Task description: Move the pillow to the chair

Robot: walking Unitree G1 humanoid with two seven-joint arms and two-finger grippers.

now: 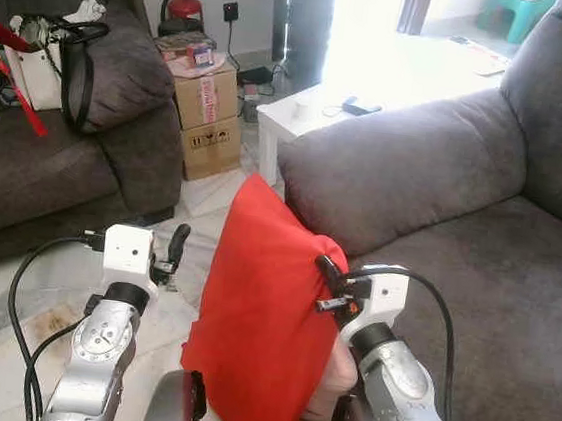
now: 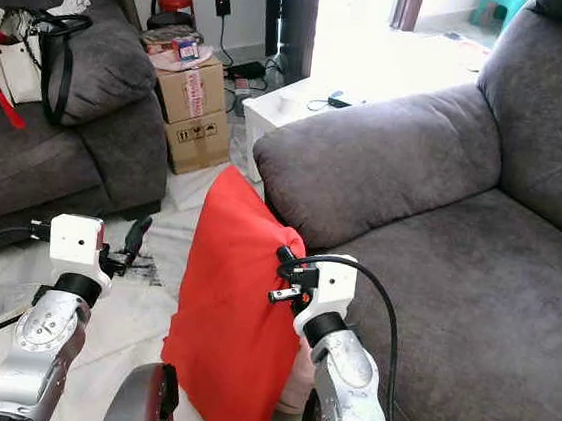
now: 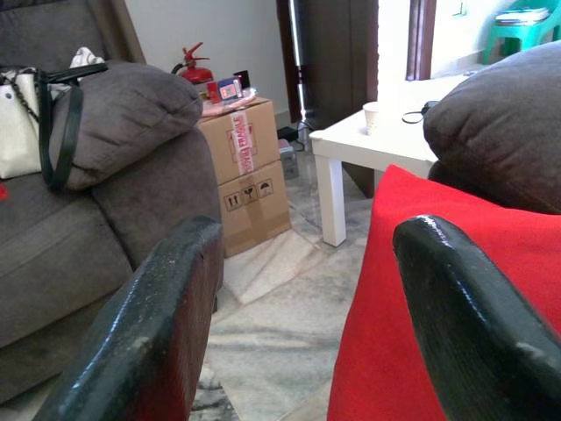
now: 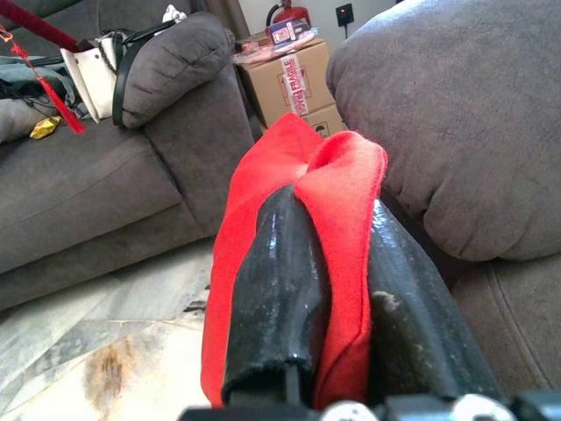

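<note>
A red pillow [image 1: 266,309] hangs upright in front of me, beside the arm of the grey sofa [image 1: 406,173] on my right. My right gripper [image 1: 326,276] is shut on the pillow's right edge; in the right wrist view a fold of red cloth [image 4: 342,228] is pinched between the two black fingers [image 4: 276,289]. My left gripper [image 1: 177,245] is held up a little to the left of the pillow, open, with nothing between its fingers [image 3: 149,333]. The pillow's red face [image 3: 456,316] shows past its right finger in the left wrist view.
A second grey sofa [image 1: 54,167] with a white handbag [image 1: 40,65] stands at the left. Stacked cardboard boxes [image 1: 206,112], a fire extinguisher [image 1: 185,4] and a white low table [image 1: 374,90] lie ahead. Marble floor [image 1: 8,323] runs between the sofas.
</note>
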